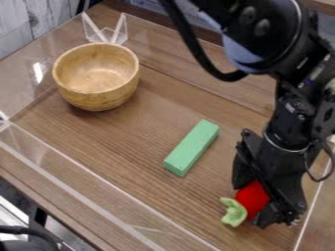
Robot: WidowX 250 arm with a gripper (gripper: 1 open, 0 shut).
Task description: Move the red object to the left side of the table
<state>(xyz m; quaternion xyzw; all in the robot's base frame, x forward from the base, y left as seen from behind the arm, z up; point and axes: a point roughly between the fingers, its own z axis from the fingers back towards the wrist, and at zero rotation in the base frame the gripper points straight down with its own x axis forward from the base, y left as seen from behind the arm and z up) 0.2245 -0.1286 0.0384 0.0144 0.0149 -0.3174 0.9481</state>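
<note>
Probably light and slightly soft, the red object (253, 199) sits at the table's near right, best pinched across its rounded body, clear of the leafy stub. Around it the gripper (257, 196) stands spread, not clenched. Glossy wood-grain table (120, 140) might let it skid; pale wood panelling (29, 14) shows beyond.

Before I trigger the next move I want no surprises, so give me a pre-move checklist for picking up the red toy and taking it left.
1. Pincer positioned at the red toy: ok, its fingers are right around the toy.
2. Pincer closed firmly on the toy: not ok, it appears open.
3. Toy resting on the table: cannot tell, the dark fingers hide much of it.
4. Green block outside the pincer: ok, it lies apart from it.
5. Bowl out of the pincer's way now: ok, it stands well off, near the far left corner.
</note>
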